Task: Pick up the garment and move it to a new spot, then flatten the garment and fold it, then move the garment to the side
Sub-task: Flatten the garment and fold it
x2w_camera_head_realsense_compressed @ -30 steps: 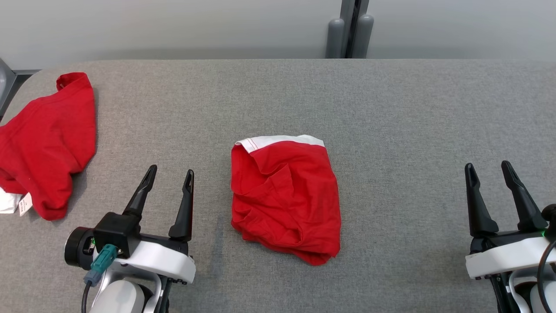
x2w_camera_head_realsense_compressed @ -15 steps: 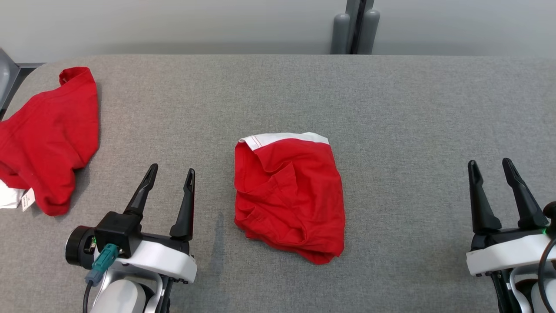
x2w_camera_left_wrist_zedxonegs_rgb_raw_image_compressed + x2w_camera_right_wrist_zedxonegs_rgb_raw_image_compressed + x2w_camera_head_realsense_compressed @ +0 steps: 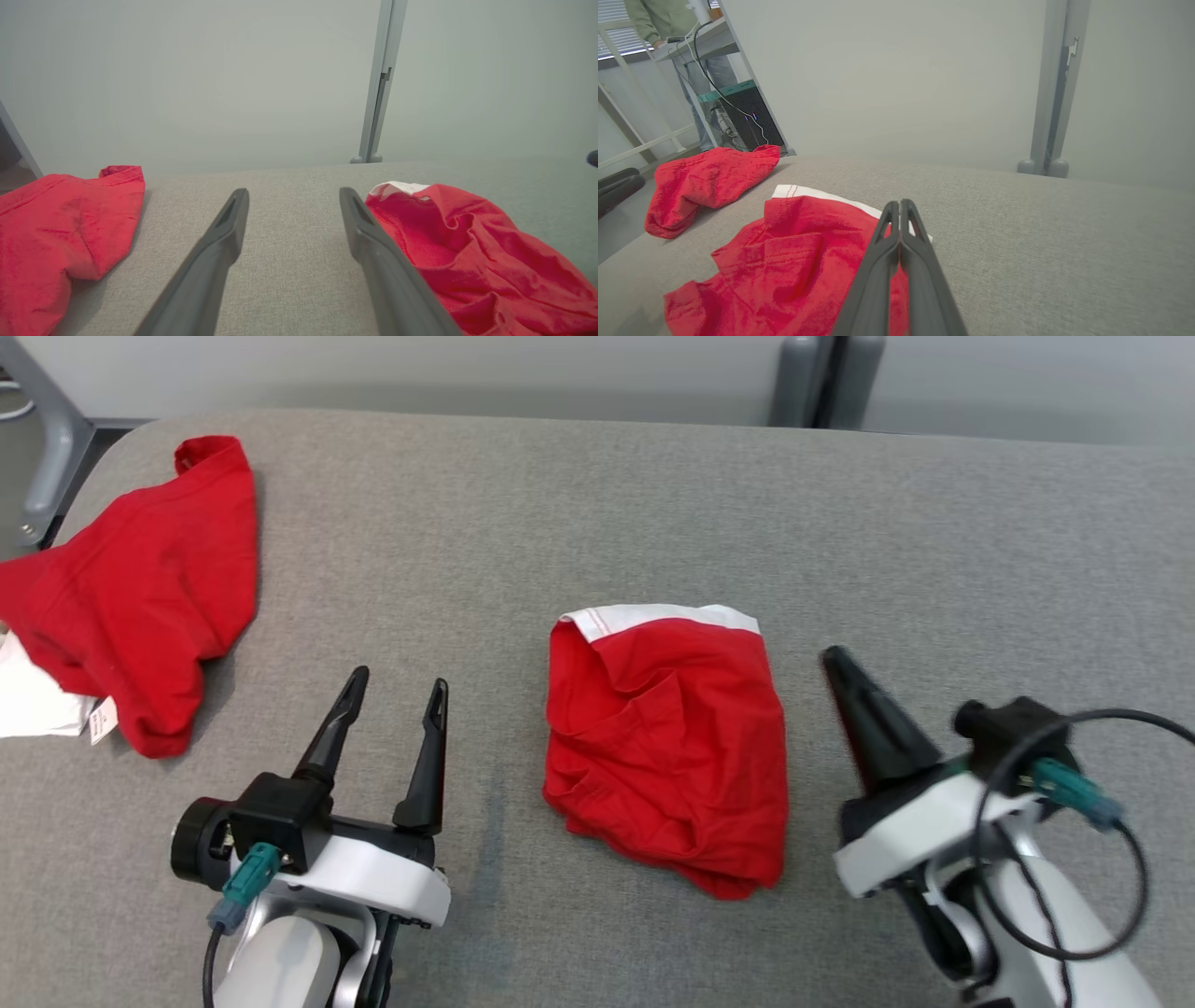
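Observation:
A bright red garment [image 3: 667, 747] lies folded in a compact bundle at the middle of the grey table [image 3: 934, 523], a white striped sleeve edge along its far side. It appears again in the left wrist view [image 3: 472, 252] and the right wrist view [image 3: 784, 261]. My right gripper [image 3: 831, 658] is shut with nothing between its fingers, hovering just off the bundle's right edge, tips over the bare table. My left gripper [image 3: 397, 686] stands open to the left of the bundle, empty [image 3: 294, 193].
A second red shirt [image 3: 149, 588] with a white sleeve and a small label lies crumpled at the table's far left end. A grey post [image 3: 822, 378] stands behind the table. A person [image 3: 649, 18] stands at a bench beyond the left end.
My right gripper has shut and swung left, up to the folded garment's right edge. The head camera has shifted, so the whole picture moved. The left gripper stays open.

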Controlling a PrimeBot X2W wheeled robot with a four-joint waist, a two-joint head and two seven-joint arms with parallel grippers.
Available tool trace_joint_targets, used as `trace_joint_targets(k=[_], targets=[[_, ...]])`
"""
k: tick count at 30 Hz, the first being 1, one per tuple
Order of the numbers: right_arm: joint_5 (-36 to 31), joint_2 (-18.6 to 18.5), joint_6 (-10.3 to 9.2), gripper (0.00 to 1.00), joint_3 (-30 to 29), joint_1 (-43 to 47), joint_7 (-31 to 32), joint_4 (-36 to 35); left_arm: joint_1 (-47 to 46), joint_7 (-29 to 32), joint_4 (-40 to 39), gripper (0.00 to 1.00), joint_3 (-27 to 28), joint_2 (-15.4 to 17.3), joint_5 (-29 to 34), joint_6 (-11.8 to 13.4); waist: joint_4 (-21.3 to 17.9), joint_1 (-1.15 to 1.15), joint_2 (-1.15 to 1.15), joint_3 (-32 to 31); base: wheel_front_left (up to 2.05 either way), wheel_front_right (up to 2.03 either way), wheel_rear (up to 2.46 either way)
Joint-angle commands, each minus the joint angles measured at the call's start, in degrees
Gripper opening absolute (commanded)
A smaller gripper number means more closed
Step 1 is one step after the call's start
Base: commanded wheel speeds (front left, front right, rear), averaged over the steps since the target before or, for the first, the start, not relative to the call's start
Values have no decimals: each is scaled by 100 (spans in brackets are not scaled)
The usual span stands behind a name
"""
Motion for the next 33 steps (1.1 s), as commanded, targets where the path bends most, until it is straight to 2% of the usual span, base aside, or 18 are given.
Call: trace_joint_targets(k=[1, 7, 13, 21, 33], targets=[[135, 13, 1, 0, 263, -201, 11, 198, -114, -42, 43, 100, -11, -12, -19, -18, 118, 0, 0, 72, 0, 0, 0], [517, -26, 1, 0, 1189, -849, 43, 1113, -176, -120, 193, 100, -63, -134, -48, -78, 348, 0, 0, 132, 0, 0, 0], [777, -147, 1, 0, 1536, -1215, 46, 1846, -230, -175, 304, 100, -82, -209, -44, -103, 513, 0, 0, 154, 0, 0, 0], [1121, -179, 1, 0, 2112, -1439, 194, 2147, -243, -203, 382, 100, -75, -280, -29, -150, 555, 0, 0, 162, 0, 0, 0], [1439, -295, 1, 0, 3165, -1587, 213, 1889, -179, -228, 436, 100, -49, -286, 19, -200, 562, 0, 0, 115, 0, 0, 0]])
